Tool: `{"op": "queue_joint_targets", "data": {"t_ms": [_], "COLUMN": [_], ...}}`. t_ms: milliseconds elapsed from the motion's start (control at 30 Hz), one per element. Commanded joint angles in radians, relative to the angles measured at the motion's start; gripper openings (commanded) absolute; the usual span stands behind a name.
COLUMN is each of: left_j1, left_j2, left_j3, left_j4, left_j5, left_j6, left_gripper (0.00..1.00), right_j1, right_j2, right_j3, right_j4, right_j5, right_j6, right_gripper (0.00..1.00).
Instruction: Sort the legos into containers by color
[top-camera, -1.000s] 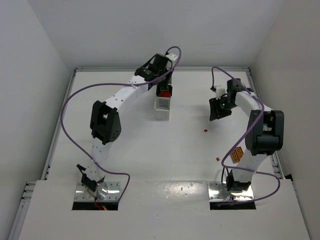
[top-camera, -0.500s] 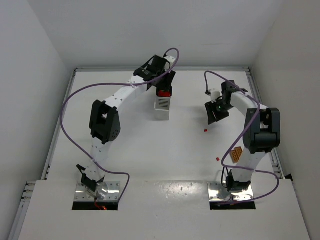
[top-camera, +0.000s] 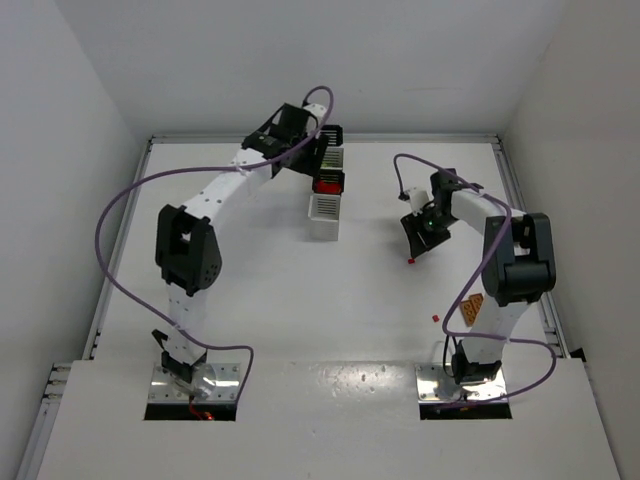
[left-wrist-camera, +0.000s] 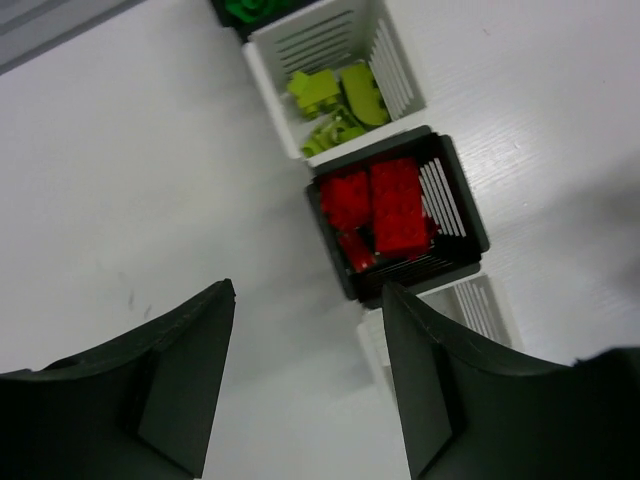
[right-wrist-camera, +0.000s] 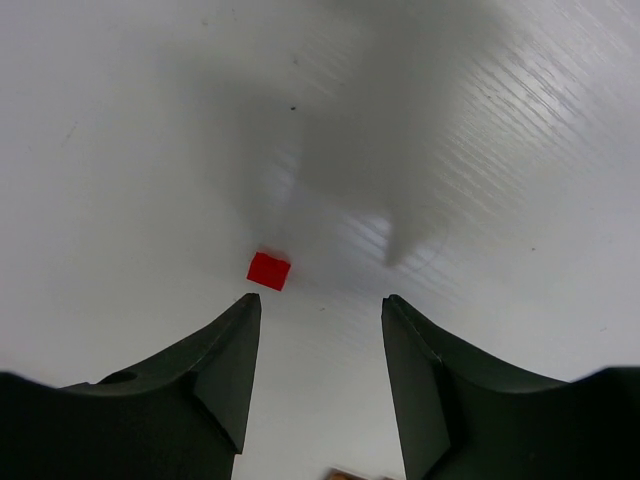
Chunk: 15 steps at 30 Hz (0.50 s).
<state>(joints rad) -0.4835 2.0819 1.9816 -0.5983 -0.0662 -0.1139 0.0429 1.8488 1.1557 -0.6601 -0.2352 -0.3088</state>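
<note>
Over the far middle of the surface, top view, I've got the left end effector hanging above the row of containers. The right end effector sits low on the right side, just far of a loose red brick. A second red brick lies nearer to me, and two orange plates rest beside the right arm.

Left wrist view now: jaws spread wide, nothing between them. Below sits the black bin, packed with glossy red studded blocks. Touching it on one side is a white bin holding yellow-green pieces, one of them rounded. The other white bin, on the opposite side, looks bare inside. All have hard plastic, slatted walls and square mouths.

Right wrist view: jaws open and empty. The tiny red brick sits just past the tip of one dark, smooth finger, off to the left of the gap rather than centred in it.

My worry is that if I come straight down and close from here, that fingertip lands on or beside the brick. It is small and slick on a smooth white surface, so it could skate away or tip instead of seating between the pads. I'd want it centred first.
</note>
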Motion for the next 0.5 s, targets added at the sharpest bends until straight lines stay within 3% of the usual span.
{"op": "queue_joint_targets", "data": {"t_ms": [0,467], "left_j1": [0.072,0.193], "left_j2": [-0.154,-0.269], "left_j3": [-0.033,-0.139], "left_j4": [0.025,0.025], "left_j5": [-0.006,-0.079], "left_j6": [-0.021,-0.061], "left_gripper": [0.66,0.73], "right_j1": [0.018,0.092], "right_j2": [-0.005,-0.005], "right_j3": [0.019,-0.034], "right_j4": [0.004,0.045], "right_j5": [-0.003,0.074], "right_j6": [-0.023,0.097], "right_gripper": [0.52,0.5]}}
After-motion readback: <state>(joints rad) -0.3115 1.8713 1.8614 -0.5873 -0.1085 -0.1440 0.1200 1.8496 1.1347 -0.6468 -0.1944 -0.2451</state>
